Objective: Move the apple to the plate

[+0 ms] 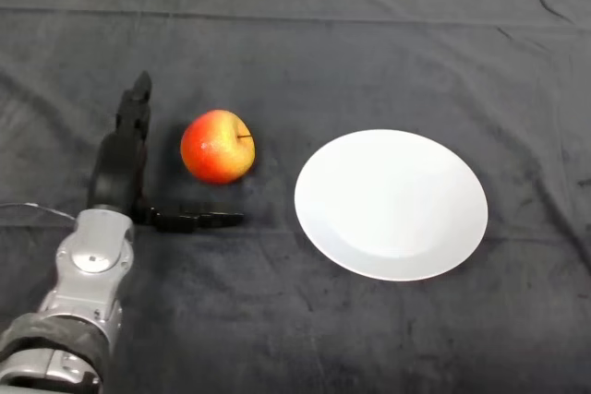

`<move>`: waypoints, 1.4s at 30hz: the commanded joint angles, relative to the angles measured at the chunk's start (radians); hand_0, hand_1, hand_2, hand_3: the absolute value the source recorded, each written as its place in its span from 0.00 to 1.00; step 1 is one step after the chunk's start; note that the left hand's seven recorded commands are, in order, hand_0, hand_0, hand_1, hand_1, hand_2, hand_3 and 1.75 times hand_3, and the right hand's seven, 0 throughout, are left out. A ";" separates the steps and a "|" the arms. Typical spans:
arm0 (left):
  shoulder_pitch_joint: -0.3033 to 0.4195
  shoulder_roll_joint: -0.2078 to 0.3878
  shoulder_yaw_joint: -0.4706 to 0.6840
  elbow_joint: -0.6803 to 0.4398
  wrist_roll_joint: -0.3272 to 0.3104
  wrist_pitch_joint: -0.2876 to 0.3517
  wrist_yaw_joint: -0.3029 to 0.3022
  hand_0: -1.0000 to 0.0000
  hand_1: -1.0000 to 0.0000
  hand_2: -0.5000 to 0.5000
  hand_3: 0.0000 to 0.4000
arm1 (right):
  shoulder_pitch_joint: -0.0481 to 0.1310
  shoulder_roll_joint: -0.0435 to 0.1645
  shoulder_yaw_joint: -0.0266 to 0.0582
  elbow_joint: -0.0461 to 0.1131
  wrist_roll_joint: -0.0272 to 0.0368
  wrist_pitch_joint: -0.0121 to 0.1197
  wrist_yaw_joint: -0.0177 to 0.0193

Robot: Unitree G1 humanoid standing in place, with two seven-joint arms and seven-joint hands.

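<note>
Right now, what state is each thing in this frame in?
apple: on the dark cloth, left of the plate, not held, stem end tipped toward the right.
plate: on the cloth, right way up, nothing on it.
robot hand: open, fingers straight on the apple's left, thumb stretched out in front of the apple, no visible contact.

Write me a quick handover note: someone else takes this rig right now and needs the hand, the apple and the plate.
Left hand: open, resting low on the dark cloth, fingers straight along the apple's left side, thumb stretched below it; no grip.
Apple: on the cloth, left of the plate, apart from it.
Plate: white, nothing on it.
Done: hand brought up around the apple.
Left: close on the apple, lift, carry it right, set it on the plate.
</note>
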State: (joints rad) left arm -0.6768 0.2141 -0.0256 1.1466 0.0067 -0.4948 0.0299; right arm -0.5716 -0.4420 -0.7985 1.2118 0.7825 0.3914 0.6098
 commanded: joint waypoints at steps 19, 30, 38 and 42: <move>-0.135 -0.043 -0.065 0.090 -0.033 0.110 0.016 1.00 1.00 0.50 0.00 | -0.019 -0.006 -0.0100 -0.013 0.0161 -0.005 -0.0055; -0.154 -0.034 -0.086 0.085 -0.045 0.146 0.024 0.00 0.00 0.50 1.00 | -0.020 -0.007 -0.0100 -0.011 0.0160 -0.006 -0.0047; -0.172 -0.026 -0.091 0.067 -0.050 0.135 0.029 0.00 0.00 0.50 1.00 | -0.020 -0.007 -0.0100 -0.011 0.0158 -0.006 -0.0043; -0.189 -0.030 -0.097 0.060 -0.047 0.120 0.035 0.00 0.00 0.50 1.00 | -0.020 -0.007 -0.0101 -0.010 0.0157 -0.006 -0.0042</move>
State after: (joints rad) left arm -0.7848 0.1720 -0.1055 1.1901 -0.0233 -0.3679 0.0572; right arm -0.5717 -0.4421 -0.7989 1.2118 0.7825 0.3914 0.6100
